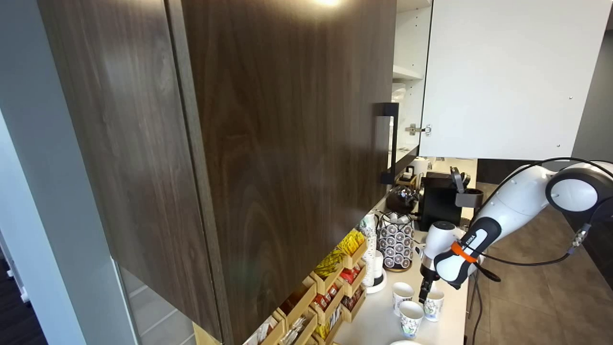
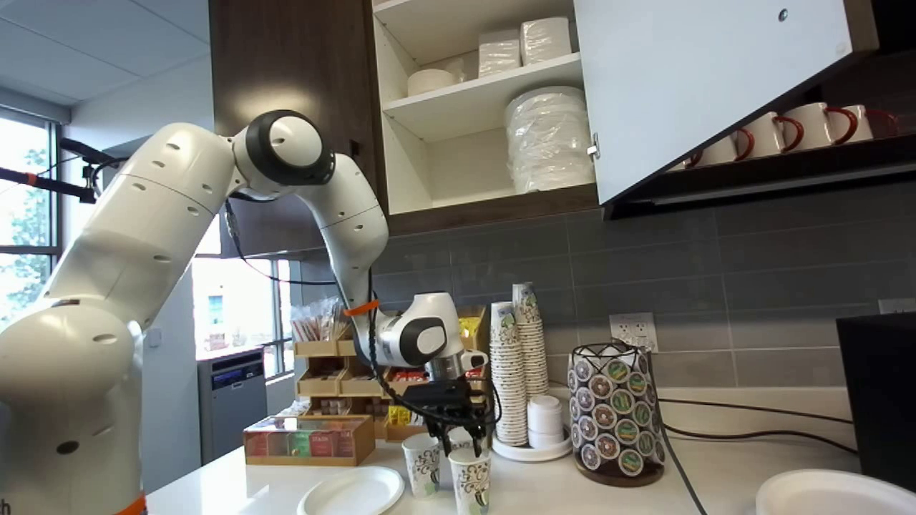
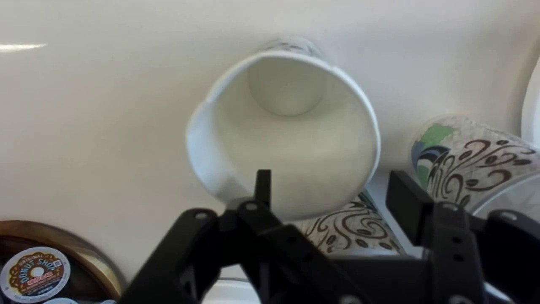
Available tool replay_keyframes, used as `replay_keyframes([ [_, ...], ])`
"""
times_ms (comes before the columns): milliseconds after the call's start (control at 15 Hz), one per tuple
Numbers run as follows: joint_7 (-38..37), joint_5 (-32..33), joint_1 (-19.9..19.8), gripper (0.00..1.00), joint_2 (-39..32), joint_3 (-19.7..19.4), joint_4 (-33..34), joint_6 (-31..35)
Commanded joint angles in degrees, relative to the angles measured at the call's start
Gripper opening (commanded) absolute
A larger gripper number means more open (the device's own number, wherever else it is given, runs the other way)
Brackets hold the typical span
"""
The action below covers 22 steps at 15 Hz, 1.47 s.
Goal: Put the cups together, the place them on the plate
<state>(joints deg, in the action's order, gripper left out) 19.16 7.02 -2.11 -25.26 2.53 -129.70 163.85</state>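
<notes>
Three swirl-printed white paper cups [image 1: 411, 318] upright on white counter [image 2: 554, 495] | black gripper [image 3: 330, 182] spread near their rims | round white plate [image 2: 352, 493] alongside

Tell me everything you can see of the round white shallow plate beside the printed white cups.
The round white shallow plate looks plain and smooth, perhaps paper or plastic, with a raised rim. It lies flat, open side up, on the pale smooth countertop. In an exterior view it sits just left of a white paper cup with printed swirls; whether they touch is unclear. No cup rests on its visible part. Every view crops it.
</notes>
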Motion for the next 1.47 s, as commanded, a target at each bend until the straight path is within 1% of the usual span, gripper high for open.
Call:
replay_keyframes([
  [0, -1.1, 1.1, 0.1, 0.42, 0.1, 0.0, -0.2, -2.1],
  [200, -1.1, 0.8, 0.1, 0.18, 0.1, 0.1, -0.3, -3.4],
  [267, -1.3, 0.9, 0.1, 0.11, 0.1, -0.1, -0.4, -3.6],
  [333, -1.2, 0.6, 0.0, 0.07, 0.2, 0.1, -0.4, -3.9],
  [533, -2.0, 1.1, 0.3, 0.02, 1.6, -0.7, -0.9, -4.3],
  [667, -3.1, 2.3, 1.2, 0.06, 4.1, -2.2, -1.8, -5.1],
  [800, -5.1, 4.8, 2.5, 0.07, 7.0, -4.1, -2.6, -6.4],
  [1000, -8.1, 9.1, 4.3, 0.06, 13.1, -5.9, -3.7, -11.3],
  [1067, -9.3, 11.0, 5.0, 0.07, 15.5, -6.0, -4.1, -13.5],
  [1133, -9.8, 11.9, 5.2, 0.06, 17.5, -5.5, -4.3, -15.5],
  [1267, -8.7, 11.5, 5.5, 0.07, 21.4, -3.0, -4.6, -18.9],
  [1400, -5.8, 7.9, 6.3, 0.07, 23.9, 0.0, -4.8, -21.1],
])
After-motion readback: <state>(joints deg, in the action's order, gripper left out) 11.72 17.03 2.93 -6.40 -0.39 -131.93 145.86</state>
